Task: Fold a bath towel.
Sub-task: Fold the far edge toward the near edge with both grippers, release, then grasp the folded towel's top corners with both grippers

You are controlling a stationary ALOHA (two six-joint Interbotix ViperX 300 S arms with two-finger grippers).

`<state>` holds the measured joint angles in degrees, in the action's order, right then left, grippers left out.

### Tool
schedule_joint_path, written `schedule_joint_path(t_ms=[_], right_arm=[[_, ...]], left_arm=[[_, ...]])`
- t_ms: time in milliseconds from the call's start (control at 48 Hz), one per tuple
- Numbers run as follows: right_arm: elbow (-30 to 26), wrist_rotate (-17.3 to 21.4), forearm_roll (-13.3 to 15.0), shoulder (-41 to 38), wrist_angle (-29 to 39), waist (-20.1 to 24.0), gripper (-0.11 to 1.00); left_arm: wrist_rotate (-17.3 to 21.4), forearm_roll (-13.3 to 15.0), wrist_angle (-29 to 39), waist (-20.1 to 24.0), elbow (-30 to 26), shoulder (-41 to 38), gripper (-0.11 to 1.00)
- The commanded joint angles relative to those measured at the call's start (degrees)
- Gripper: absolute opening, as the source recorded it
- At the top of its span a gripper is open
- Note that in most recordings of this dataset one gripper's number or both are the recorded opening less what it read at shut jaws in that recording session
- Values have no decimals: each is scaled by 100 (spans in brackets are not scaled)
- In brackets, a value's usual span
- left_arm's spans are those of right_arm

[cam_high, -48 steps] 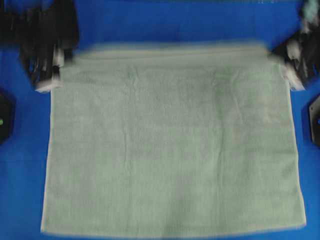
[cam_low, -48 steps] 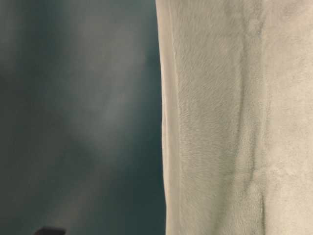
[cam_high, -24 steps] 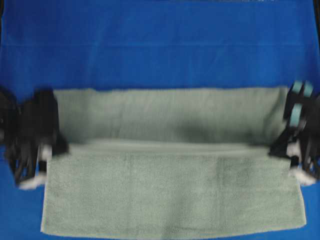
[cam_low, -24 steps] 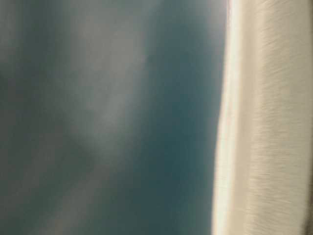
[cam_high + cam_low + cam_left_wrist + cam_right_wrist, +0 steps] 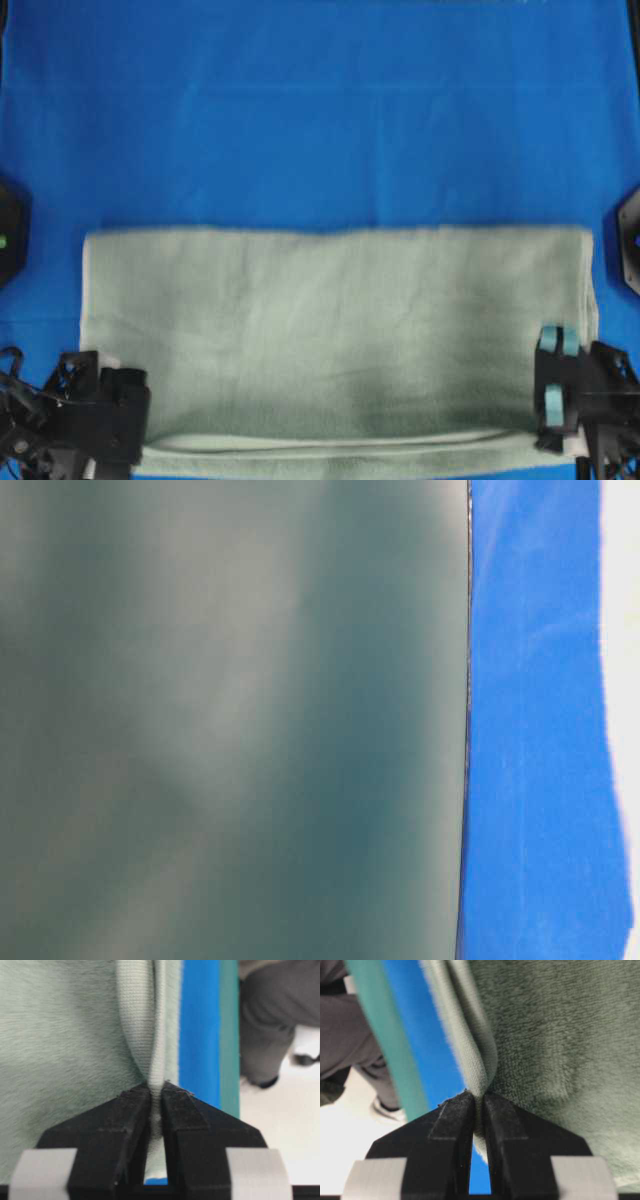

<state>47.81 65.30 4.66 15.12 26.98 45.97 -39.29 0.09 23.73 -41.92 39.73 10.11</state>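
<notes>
Bath towel (image 5: 340, 330) now folded forward, both grippers' fingers (image 5: 135, 1125) clamped on its hem

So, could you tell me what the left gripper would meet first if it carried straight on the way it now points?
The left gripper is already shut on the bath towel's hemmed edge. Straight ahead lies more of that towel, then probably the blue cloth beside it, though depth is unclear.

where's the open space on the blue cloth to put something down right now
The far stretch of the blue cloth, from the bath towel's folded edge to the far edge, lies bare. Narrow bare strips flank the towel's short ends. The near edge is crowded: the left gripper and right gripper each pinch a towel corner there.
</notes>
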Motion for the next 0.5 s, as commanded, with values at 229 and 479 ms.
schedule_joint_path(t_ms=[229, 479], right_arm=[[-483, 694, 44, -606, 642, 264, 8], [-299, 1063, 176, -712, 712, 246, 8]], left_arm=[[-26, -9, -193, -123, -352, -817, 4], [-26, -26, -668, -18, -290, -1204, 4]])
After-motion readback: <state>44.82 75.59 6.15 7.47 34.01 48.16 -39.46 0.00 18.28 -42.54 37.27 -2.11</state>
